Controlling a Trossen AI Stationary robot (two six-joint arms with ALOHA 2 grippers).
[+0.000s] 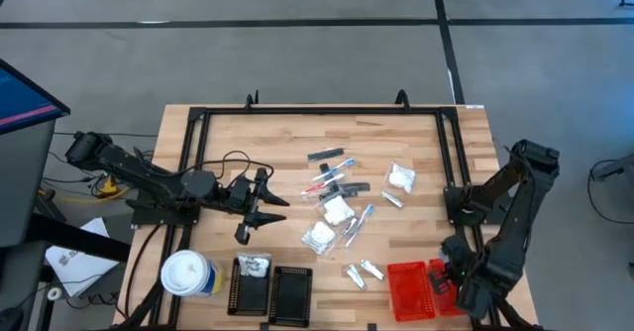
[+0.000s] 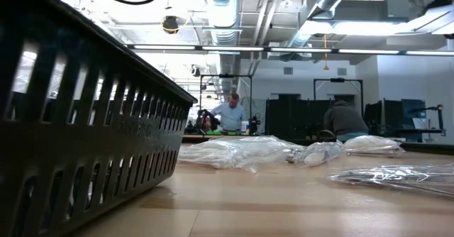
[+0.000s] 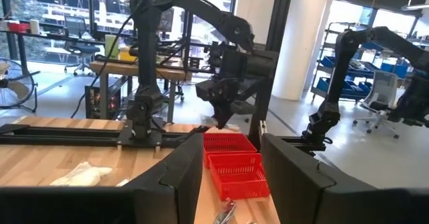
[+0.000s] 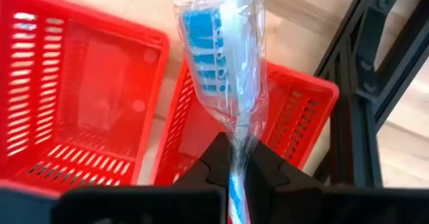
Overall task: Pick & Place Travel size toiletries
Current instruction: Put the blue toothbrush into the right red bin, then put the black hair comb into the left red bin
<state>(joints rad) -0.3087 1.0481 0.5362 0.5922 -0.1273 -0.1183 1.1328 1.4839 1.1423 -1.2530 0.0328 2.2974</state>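
Observation:
The travel size toiletries (image 1: 337, 210) lie scattered mid-table: white puffy packets, silvery sachets (image 1: 369, 270), thin sticks and dark bars (image 1: 325, 155). My right gripper (image 4: 236, 167) is shut on a wrapped blue and white toothbrush (image 4: 218, 49). It hangs over two red ribbed trays (image 1: 411, 286) at the near right edge. My left gripper (image 1: 260, 210) hovers open left of the pile, and its fingers (image 3: 167, 184) touch nothing. In the low view the packets (image 2: 245, 152) rest flat on the wood. My right gripper pinches the toothbrush by its handle (image 4: 236, 140) between the two fingers, through the clear wrapper. The bristle end (image 4: 208, 43) sticks out past the fingertips. The toothbrush is lifted clear above the red trays (image 4: 80, 96).
Two black ribbed trays (image 1: 291, 293) stand at the near edge, and the left one holds a white packet (image 1: 255, 265). A white-topped canister (image 1: 188, 275) stands left of them. A black frame (image 1: 327, 111) borders the table. People show far behind in the low view.

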